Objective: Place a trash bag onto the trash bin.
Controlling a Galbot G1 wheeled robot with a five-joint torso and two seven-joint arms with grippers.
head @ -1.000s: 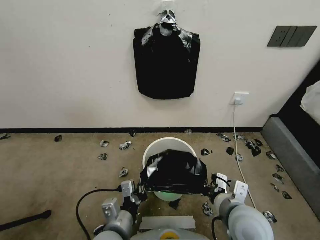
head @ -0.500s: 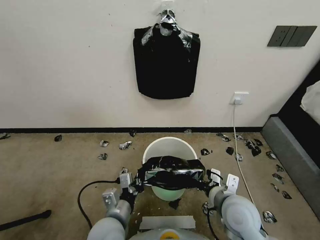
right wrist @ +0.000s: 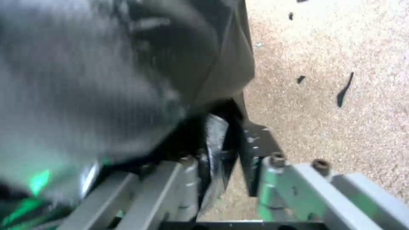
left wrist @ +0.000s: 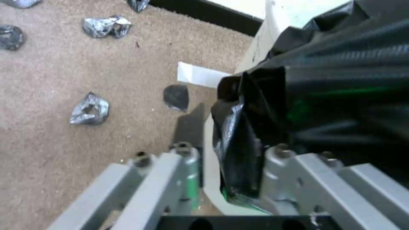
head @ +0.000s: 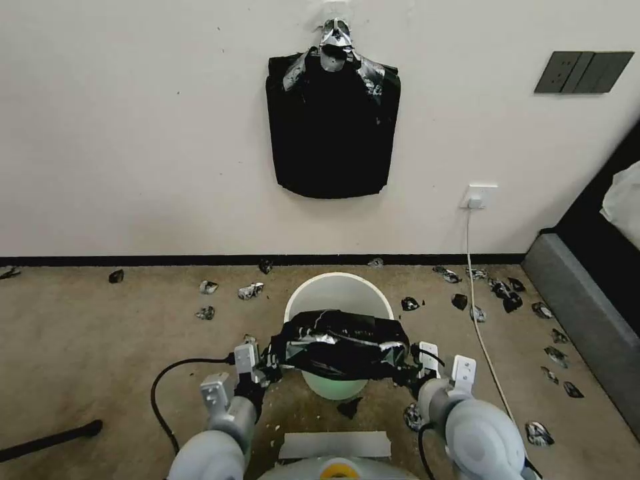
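My left gripper (head: 267,363) and right gripper (head: 408,371) each open at an edge of the trash bag (head: 343,343) stretched across the trash bin (head: 337,290); the left wrist view reveals the rim between the fingers (left wrist: 279,166)

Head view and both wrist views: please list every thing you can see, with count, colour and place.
Thin glossy plastic trash bag: one, black, stretched over the near rim of the bin between both grippers.
Round plastic trash bin: one, cream-white, on the carpet before the wall.
Flat bundle of bags: one, black, hanging on the wall.
Torn plastic scraps: many, black and silvery, scattered on the carpet.
Wall socket with cable: one, white, right of the bin.
Left gripper: grey, at the bag's left edge.
Right gripper: grey, at the bag's right edge.
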